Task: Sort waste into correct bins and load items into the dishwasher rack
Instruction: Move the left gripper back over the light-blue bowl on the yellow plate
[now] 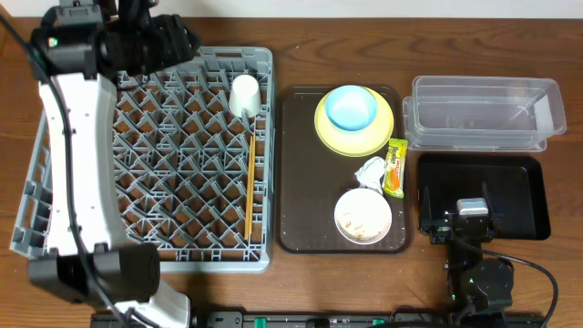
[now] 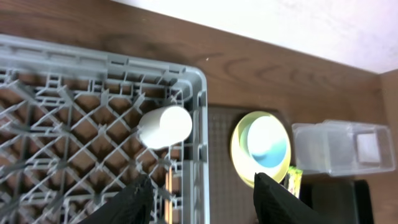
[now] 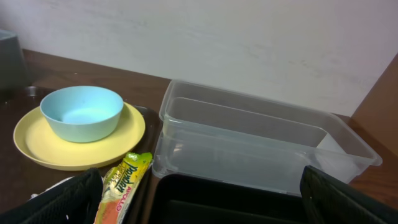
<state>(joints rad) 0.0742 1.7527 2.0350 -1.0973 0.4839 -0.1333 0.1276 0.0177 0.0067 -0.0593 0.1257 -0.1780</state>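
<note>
My left gripper (image 2: 202,179) hangs over the rack (image 1: 173,155), jaws apart, grasping nothing. The cup (image 1: 244,94) rests among the pegs at the rack's 1 o'clock corner, and the chopsticks (image 1: 250,187) lie along its 3 o'clock edge. My right gripper (image 3: 200,177) is spread wide and empty. On the brown tray (image 1: 296,182), the blue bowl (image 1: 351,107) sits on the plate (image 1: 378,138) at 12 and the white bowl (image 1: 363,217) at 6. The napkin (image 1: 371,170) and wrapper (image 1: 395,167) lie between them.
</note>
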